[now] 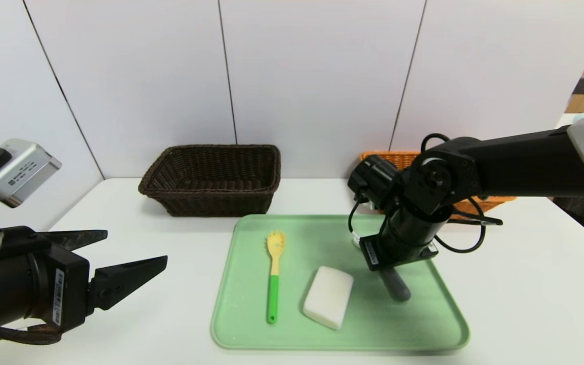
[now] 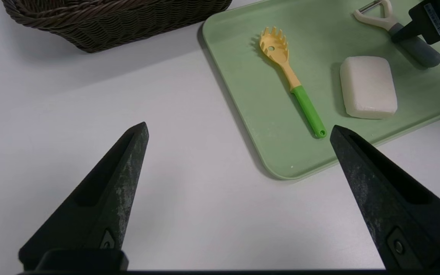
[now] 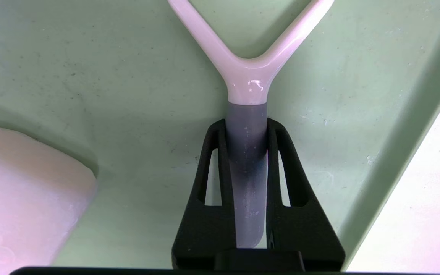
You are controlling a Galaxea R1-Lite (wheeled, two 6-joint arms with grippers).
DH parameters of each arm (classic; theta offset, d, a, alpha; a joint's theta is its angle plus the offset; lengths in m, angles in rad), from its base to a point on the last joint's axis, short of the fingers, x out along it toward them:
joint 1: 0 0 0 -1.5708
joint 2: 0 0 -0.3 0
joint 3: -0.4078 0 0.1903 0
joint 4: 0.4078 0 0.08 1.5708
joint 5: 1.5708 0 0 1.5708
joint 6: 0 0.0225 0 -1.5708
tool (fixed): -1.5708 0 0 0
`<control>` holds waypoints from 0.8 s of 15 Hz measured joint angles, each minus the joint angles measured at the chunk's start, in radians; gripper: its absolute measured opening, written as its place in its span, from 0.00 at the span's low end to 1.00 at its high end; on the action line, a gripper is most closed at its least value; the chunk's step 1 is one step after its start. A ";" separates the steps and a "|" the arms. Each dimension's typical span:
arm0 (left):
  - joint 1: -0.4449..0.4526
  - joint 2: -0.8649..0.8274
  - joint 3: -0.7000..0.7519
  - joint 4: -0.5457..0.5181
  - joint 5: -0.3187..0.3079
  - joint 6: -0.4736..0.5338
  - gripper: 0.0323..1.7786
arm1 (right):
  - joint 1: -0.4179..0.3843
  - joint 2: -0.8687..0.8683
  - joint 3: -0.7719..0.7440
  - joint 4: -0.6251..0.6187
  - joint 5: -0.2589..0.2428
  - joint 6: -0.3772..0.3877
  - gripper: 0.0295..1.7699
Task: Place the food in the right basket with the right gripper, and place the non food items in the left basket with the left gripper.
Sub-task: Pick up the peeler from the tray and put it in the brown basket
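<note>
Grey peeler [image 3: 247, 152] handle squeezed tight between right gripper [image 3: 247, 130] fingers, down on green tray [image 1: 439, 324]. Left gripper [image 2: 239, 131] spread wide, off beside tray.

No legible txt; arm labels too small.

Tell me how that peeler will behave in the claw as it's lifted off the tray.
The peeler looks rigid, so it probably won't flex. The right claw is clamped on its round grey handle, which could twist or slip between the fingers. The white Y-shaped head juts past the grip, so that end may droop slightly. It lies flat on the green tray, so it should lift freely.
</note>
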 joint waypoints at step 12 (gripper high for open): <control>0.000 -0.001 -0.003 -0.003 -0.002 0.002 0.95 | 0.081 -0.125 -0.033 0.006 -0.052 -0.010 0.13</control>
